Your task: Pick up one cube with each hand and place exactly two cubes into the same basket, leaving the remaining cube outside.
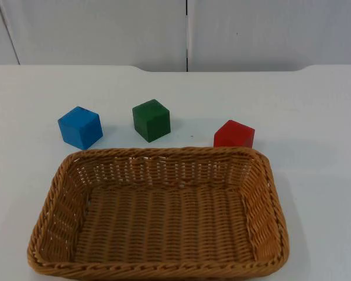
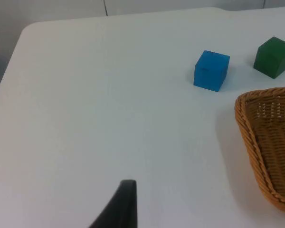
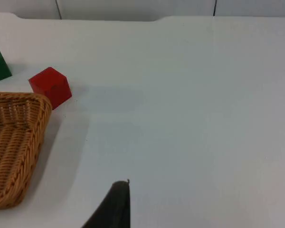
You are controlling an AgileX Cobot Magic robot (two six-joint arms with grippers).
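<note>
White desk (image 1: pixel 316 117) runs back to a grey partition wall (image 1: pixel 105 29), and you have three cubes standing in a row on it behind a brown woven wicker basket (image 1: pixel 158 270). From the left jaws' fingertip (image 2: pixel 121 204), the blue cube (image 2: pixel 211 70) sits well ahead and off to the side, the green cube (image 2: pixel 273 57) beyond it, both apart from the basket's rim. From the right jaws' fingertip (image 3: pixel 115 205), the red cube (image 3: pixel 50 87) stands far ahead, just beside the basket's corner. You cannot tell whether either pair of jaws is apart or together. The basket rim hides the red cube's base in the top view.
</note>
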